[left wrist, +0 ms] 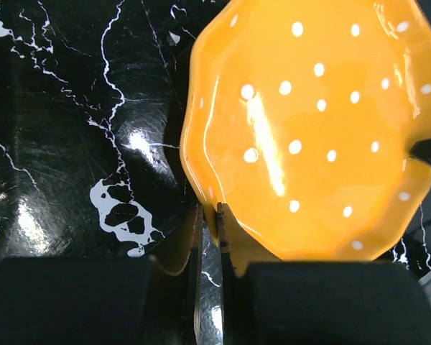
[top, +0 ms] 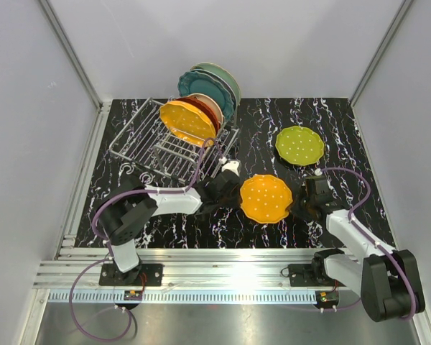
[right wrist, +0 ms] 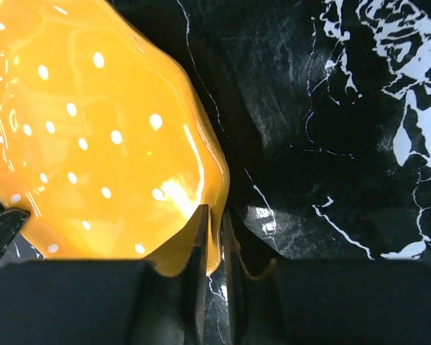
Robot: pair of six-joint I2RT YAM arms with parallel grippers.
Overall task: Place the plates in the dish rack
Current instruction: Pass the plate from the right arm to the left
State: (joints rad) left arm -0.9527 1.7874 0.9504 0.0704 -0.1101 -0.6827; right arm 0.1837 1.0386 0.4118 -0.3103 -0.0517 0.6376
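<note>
Beside the lime plate [top: 299, 145], left fingers [left wrist: 208, 302] and right fingers [right wrist: 198, 273] clamp the orange plate [top: 266, 198].

Black marble-look table [top: 345, 129] with white veins. Plain pale grey walls [top: 273, 43] on left, back and right. Aluminium rails [top: 223, 262] along near edge, bright glare on them.

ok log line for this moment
left hand: shut on orange plate rim | right hand: shut on opposite rim | green plate: flat on table | rack: partly filled
</note>
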